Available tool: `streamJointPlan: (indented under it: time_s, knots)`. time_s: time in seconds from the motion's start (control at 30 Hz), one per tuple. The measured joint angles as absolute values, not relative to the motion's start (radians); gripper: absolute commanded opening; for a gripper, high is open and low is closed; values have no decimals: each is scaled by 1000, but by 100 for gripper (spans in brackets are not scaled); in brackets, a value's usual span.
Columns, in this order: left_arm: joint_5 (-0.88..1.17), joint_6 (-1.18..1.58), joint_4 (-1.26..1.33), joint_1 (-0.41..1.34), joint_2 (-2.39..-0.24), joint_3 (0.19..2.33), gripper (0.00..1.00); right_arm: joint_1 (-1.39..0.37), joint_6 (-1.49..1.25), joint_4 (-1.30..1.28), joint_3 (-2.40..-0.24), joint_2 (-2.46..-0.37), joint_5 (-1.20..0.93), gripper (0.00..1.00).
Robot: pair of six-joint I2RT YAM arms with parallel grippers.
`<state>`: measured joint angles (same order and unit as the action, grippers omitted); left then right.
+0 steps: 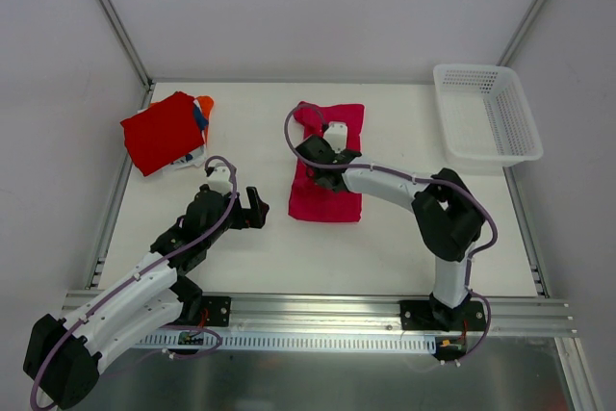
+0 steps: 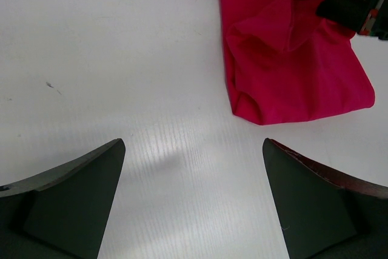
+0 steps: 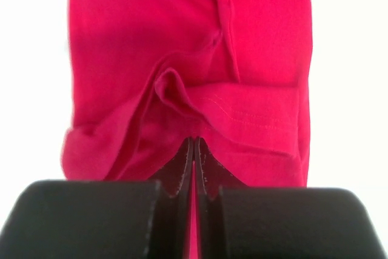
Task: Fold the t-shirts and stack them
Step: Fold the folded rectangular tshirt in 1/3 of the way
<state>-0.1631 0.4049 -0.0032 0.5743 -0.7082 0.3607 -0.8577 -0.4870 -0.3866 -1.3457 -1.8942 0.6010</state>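
A magenta-pink t-shirt (image 1: 327, 194) (image 2: 303, 77) (image 3: 182, 34) lies folded into a long strip in the middle of the table. My right gripper (image 1: 310, 153) (image 3: 194, 139) is just above its middle, shut and empty, beside a stitched hem. It shows as a black shape (image 2: 354, 4) in the left wrist view. My left gripper (image 1: 252, 211) (image 2: 194, 144) hovers open over bare table, left of the strip's near end, with nothing between its fingers. At the back left a folded red t-shirt (image 1: 162, 132) tops a stack with orange (image 1: 204, 103), blue and white edges showing.
A white plastic mesh basket (image 1: 472, 68) stands at the back right corner of the table. Metal frame rails run along the table's left and right sides, and the arms' mounting rail lies along the near edge.
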Motion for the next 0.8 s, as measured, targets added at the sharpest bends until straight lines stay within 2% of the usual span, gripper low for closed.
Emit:
streamJointPlan:
  time_s: [0.37,0.6,0.63,0.67,0.7,0.73,0.77,0.8]
  knots:
    - [-157,405,4,574,-718,361,99,-760,-371,-389,-1611,-1980,588,1]
    - [-141,405,4,574,-719,360,99,-705,-336,-402,-1774,-2156,569,2]
    - [-139,405,4,574,-719,360,99,-698,-336,-403,-1778,-2174,567,9]
    - [-138,405,4,574,-720,360,99,-691,-340,-406,-1778,-2189,565,21]
    - [-138,406,5,574,-724,360,99,-687,-341,-412,-1778,-2202,563,69]
    - [-138,406,7,574,-729,360,99,-681,-356,-419,-1778,-2215,563,94]
    - [-138,406,7,574,-734,360,99,-677,-353,-424,-1778,-2222,565,99]
    - [-138,406,8,574,-740,360,99,-674,-354,-432,-1778,-2230,567,99]
